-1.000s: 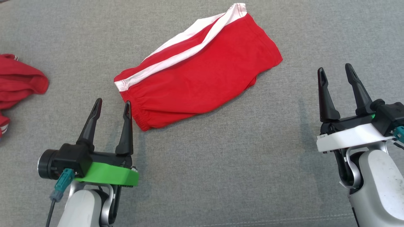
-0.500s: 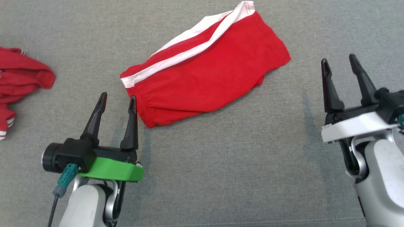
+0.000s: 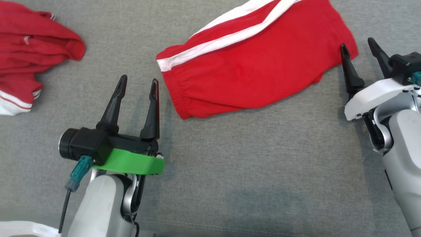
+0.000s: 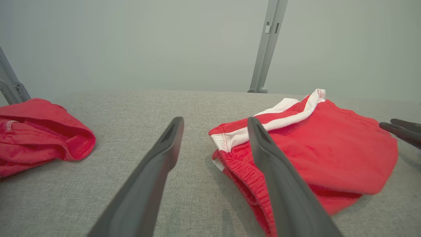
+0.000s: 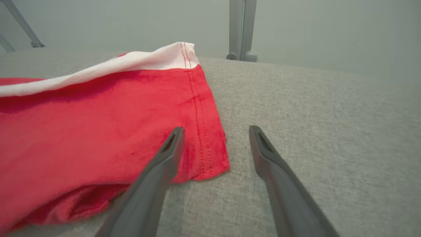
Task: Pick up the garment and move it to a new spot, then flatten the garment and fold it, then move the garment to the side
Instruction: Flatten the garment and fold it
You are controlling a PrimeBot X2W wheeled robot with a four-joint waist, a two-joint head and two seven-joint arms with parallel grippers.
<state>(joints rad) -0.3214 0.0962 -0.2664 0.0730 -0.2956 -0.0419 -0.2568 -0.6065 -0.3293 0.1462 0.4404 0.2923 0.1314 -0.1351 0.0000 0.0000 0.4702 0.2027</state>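
Folded red shorts (image 3: 253, 65) with white side stripes lie on the grey fabric surface, waistband toward the lower left. My left gripper (image 3: 138, 83) stands open just left of the elastic waistband (image 4: 243, 179), empty. My right gripper (image 3: 358, 46) is open at the hem corner of the shorts (image 5: 204, 144), its left finger over the red cloth, nothing pinched. In the left wrist view the shorts (image 4: 329, 148) lie to the right of my fingers.
A second crumpled red garment (image 3: 29, 56) lies at the far left, also seen in the left wrist view (image 4: 39, 131). Metal frame posts (image 4: 266, 46) (image 5: 241, 29) rise behind the grey surface (image 3: 246, 164). A white object (image 3: 19, 228) peeks in at the bottom left.
The head camera has shifted, so the whole scene slid right and up. The right gripper now sits closer to the shorts' hem corner; the left stays beside the waistband. Both stay open.
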